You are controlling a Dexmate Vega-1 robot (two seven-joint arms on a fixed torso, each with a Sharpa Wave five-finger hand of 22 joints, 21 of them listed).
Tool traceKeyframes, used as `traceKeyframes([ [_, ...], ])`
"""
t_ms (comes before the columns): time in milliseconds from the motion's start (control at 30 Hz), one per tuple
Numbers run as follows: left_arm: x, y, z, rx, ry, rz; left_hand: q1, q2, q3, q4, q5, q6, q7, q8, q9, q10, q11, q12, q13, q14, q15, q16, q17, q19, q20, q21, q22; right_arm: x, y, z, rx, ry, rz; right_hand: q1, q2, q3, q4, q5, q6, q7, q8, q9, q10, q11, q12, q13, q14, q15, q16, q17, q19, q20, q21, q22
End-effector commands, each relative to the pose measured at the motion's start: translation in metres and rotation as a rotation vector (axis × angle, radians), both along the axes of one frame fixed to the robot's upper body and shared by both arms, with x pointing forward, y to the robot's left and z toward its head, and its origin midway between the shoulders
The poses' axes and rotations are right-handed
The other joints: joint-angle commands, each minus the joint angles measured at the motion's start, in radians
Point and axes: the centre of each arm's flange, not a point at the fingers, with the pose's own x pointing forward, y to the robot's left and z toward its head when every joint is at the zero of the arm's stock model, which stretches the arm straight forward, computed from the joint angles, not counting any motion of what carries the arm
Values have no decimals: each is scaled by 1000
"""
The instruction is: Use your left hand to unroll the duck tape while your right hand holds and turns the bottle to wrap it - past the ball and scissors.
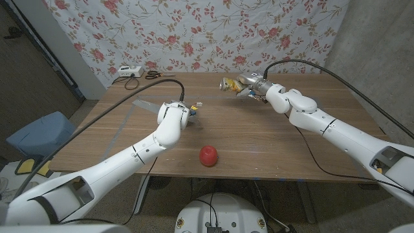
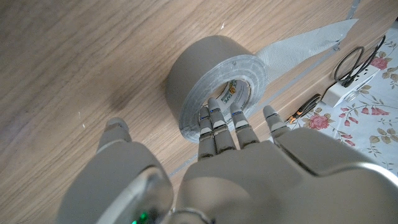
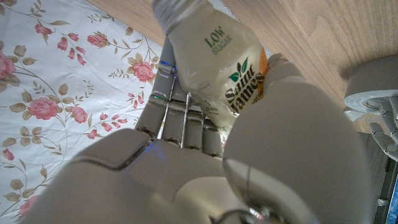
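**Q:** Where are your hands, and what do they hold?

**A:** In the head view my left hand (image 1: 187, 114) sits just left of the frame's centre, over the wooden table (image 1: 272, 149). My left wrist view shows its fingers (image 2: 219, 124) reaching into the core of the grey duck tape roll (image 2: 214, 81), which lies flat on the wood. A loose strip of tape (image 2: 305, 46) runs from the roll toward the upper right of that frame. My right hand (image 1: 257, 88) is in the upper middle of the head view, near the table's far edge, wrapped around the bottle (image 1: 230, 83), which lies sideways, off the table.

**Q:** How much room is there to move?

**A:** The red ball (image 1: 208, 155) lies in the lower centre, near the front edge, well apart from both hands. Bare wood spreads between my two hands and across the right half of the table. The scissors (image 1: 152, 75) rest at the far left corner, beside a white device (image 1: 127, 72) with a black cable (image 1: 132, 83).

**Q:** What do the wrist views add?

**A:** The right wrist view shows the bottle's label (image 3: 230, 81) up close, reading "LOW SUGAR" and "Saint James", with my fingers closed around it. The tape roll (image 3: 370, 87) shows at that frame's right edge. The left wrist view shows the scissors (image 2: 306, 104) and the white device (image 2: 354, 81) at its right edge.
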Motion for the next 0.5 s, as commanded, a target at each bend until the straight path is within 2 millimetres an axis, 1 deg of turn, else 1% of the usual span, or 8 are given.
traceKeyframes([
  [33,-6,-9,-3,63,-45,21,116,54,49,-48,5,65,-24,17,1,74,-37,24,7,62,-36,17,-7,48,-9,14,3,-2,-5,-2,17,-1,27,209,239,7,12,4,309,-250,-3,4,254,-245,-3,5,318,-403,-2,4,-17,-235,7,1],
  [67,-5,-10,-4,64,-42,27,121,56,51,-51,4,67,-24,17,1,76,-36,24,7,63,-36,17,-7,52,-11,15,3,-3,-5,-2,16,1,30,209,239,7,12,4,308,-249,-3,4,256,-244,-3,5,318,-403,-2,4,-18,-235,7,0],
  [100,-3,-10,-6,73,-37,36,141,79,66,-56,2,80,-17,19,1,83,-33,25,8,73,-44,19,-7,55,-13,15,3,-3,-5,-2,16,4,32,209,239,7,12,4,308,-249,-4,4,255,-243,-3,6,318,-403,-2,4,-18,-235,8,0],
  [133,-2,-10,-8,82,-35,45,148,81,69,-61,-2,86,-17,20,0,93,-42,28,8,83,-47,22,-9,62,-16,18,3,-4,-5,-2,16,0,33,209,240,6,12,4,308,-249,-4,5,255,-245,-4,7,319,-403,-3,4,-18,-236,9,-1],
  [233,2,-11,-15,116,-14,83,156,83,72,-65,-9,66,-10,8,0,74,-38,17,6,81,-47,17,-10,66,-15,18,3,-5,-8,-2,23,5,38,209,240,6,13,5,308,-249,-5,5,255,-245,-4,8,319,-403,-3,4,-20,-235,10,-2],
  [300,4,-10,-19,116,-8,93,146,71,63,-63,-18,39,-12,-6,-1,51,-22,5,4,75,-40,13,-9,66,-15,17,3,-6,-8,-1,24,-1,37,208,240,6,13,5,308,-249,-6,5,255,-245,-5,8,319,-403,-4,5,-20,-235,11,-3],
  [467,9,-10,-28,120,23,108,136,64,56,-60,-24,26,-8,-12,-1,34,-11,-4,2,72,-37,9,-8,68,-17,17,3,-8,-9,0,25,2,45,208,240,5,15,5,309,-249,-6,5,255,-246,-6,10,320,-402,-5,5,-21,-235,14,-5],
  [500,10,-10,-29,120,27,106,140,71,60,-61,-24,24,-8,-13,-1,36,-12,-5,1,82,-42,12,-7,77,-21,19,3,-8,-9,-1,22,0,42,207,240,5,15,5,310,-250,-7,5,255,-247,-6,10,320,-402,-5,5,-21,-235,15,-5],
])
